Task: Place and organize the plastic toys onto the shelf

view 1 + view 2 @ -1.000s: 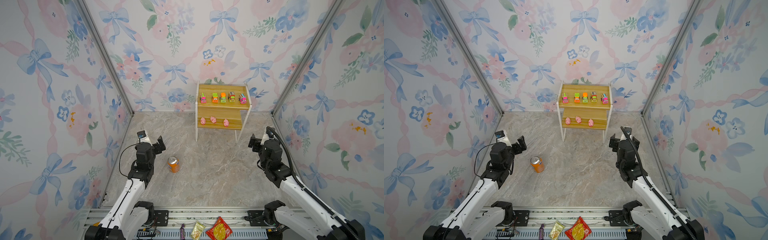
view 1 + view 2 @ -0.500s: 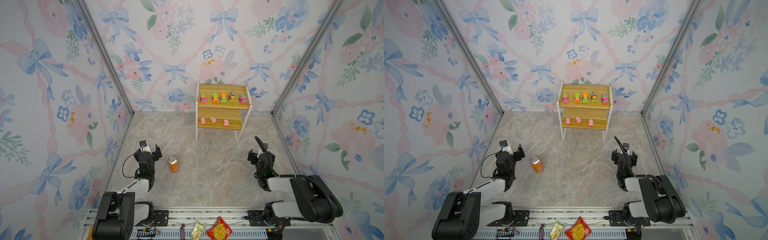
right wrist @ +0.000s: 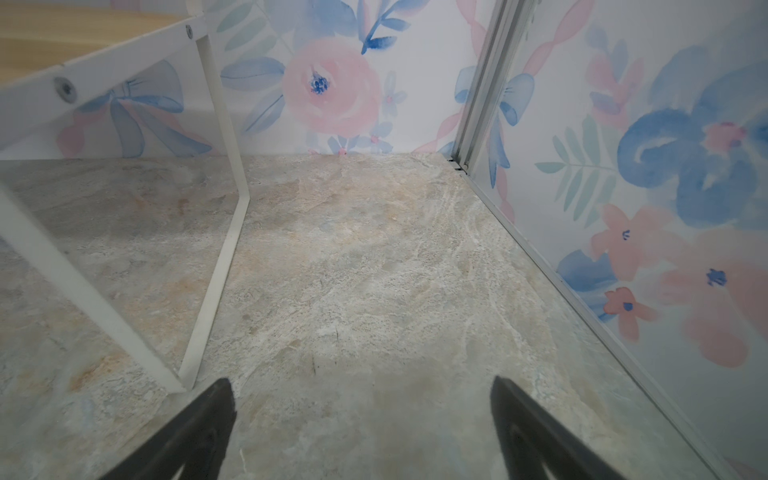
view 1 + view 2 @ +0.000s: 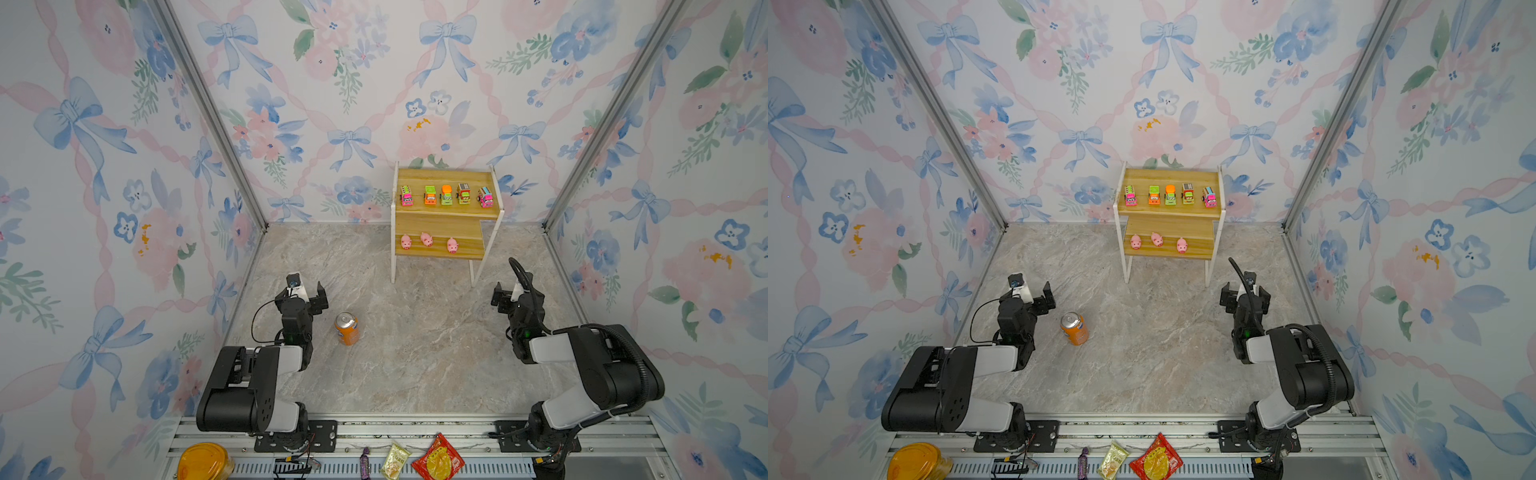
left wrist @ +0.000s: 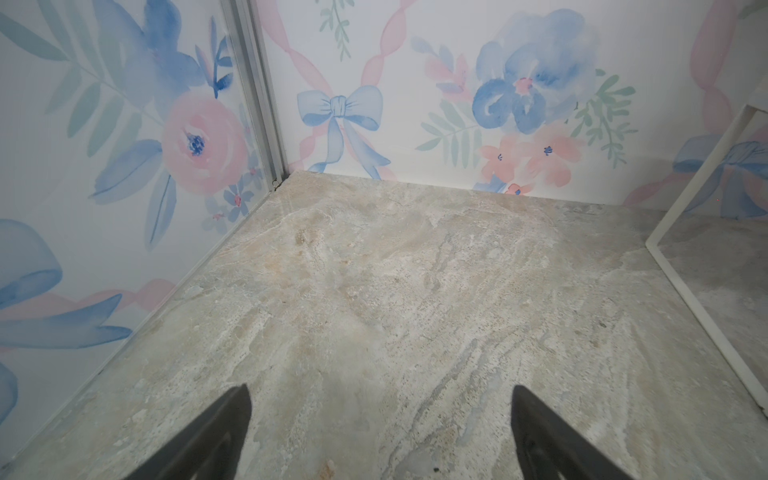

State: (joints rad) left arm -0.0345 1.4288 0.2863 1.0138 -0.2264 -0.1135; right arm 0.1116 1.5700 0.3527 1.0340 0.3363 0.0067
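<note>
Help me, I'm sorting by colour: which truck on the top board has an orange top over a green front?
The middle truck of the five. Its left neighbour in both top views reverses it: green top, orange front.

No text, brand or number can be read anywhere in these views. The orange can (image 4: 347,329) shows no legible label, and the print on the red packet (image 4: 438,462) and the yellow packet (image 4: 395,460) (both by the front rail (image 4: 415,430)) is too small to make out.
</note>
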